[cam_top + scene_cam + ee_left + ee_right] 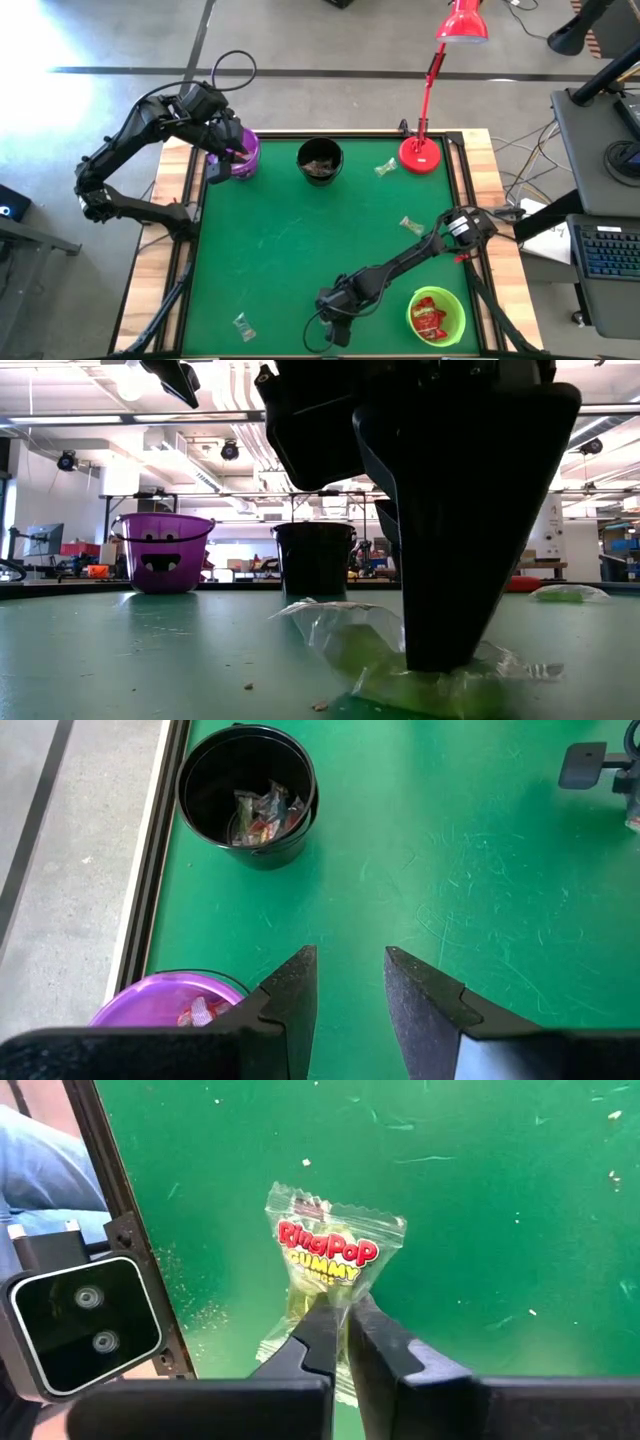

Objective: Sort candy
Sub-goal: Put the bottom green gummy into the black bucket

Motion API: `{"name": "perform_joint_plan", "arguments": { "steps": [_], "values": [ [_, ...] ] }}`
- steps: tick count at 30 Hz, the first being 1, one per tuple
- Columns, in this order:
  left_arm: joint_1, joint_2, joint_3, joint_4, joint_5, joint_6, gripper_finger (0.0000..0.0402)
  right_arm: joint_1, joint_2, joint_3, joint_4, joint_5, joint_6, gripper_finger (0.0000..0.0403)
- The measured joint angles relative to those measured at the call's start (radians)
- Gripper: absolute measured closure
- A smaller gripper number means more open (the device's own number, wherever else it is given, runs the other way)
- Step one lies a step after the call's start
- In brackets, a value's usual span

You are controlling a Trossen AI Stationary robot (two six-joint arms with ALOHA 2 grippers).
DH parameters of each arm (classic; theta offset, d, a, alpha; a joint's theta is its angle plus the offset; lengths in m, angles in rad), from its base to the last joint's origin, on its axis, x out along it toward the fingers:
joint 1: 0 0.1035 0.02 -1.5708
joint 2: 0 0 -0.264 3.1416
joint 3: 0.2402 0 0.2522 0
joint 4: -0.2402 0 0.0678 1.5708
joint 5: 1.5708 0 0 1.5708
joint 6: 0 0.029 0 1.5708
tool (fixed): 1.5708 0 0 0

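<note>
Candy: small wrapped sweets spread over the green felt-like table top (300, 250) and in three round bowls. One clear crinkled packet (325, 1270) with a greenish gummy inside, printed in red and yellow, lies flat near the table's front edge; the right gripper (343, 1342) holds it, its dark tapered fingers closed together on the packet's lower part, pinching the film between them. Beside it at the table edge, a small grey camera box (85, 1315) with two lenses.

Other loose sweets in clear twisted wrappers: one near the front left (241, 323); one right of centre (410, 225); one by the lamp base (385, 167).

Green bowl (455, 300), front right, holds shiny red wrappers (430, 317); black bucket (205, 810), back centre, holds mixed crumpled wrappers (262, 815); purple bucket (160, 552), back left, smooth plastic with a black grinning face.

Left gripper (350, 985) hangs over the purple bucket's rim, fingers parted, nothing between them.

Red desk lamp (425, 95), round base at back right.
</note>
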Motion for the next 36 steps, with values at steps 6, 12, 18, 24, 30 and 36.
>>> {"name": "perform_joint_plan", "arguments": {
  "steps": [6,12,18,24,30,36],
  "values": [
    [0.0,0.0,0.0,0.001,0.0,0.0,0.0299,0.0,-0.026,-0.003,-0.03,0.0,-0.013,0.0394],
    [0.0,0.0,0.0,0.001,0.0,0.0,0.0299,-0.025,-0.084,-0.004,-0.168,0.031,-0.014,0.0394],
    [0.0,0.0,0.0,0.004,0.0,0.001,0.0299,-0.058,-0.142,-0.002,-0.237,0.08,-0.021,0.0394],
    [0.0,0.0,0.0,0.029,-0.001,0.002,0.0299,-0.129,-0.206,0.0,-0.266,0.159,-0.031,0.0394],
    [0.0,0.0,0.0,0.038,-0.001,-0.009,0.0299,-0.249,-0.276,0.0,-0.321,0.239,-0.124,0.0394],
    [0.0,0.001,0.0,0.038,-0.001,-0.041,0.0299,-0.39,-0.338,0.001,-0.347,0.282,-0.274,0.0394]
  ]
}}
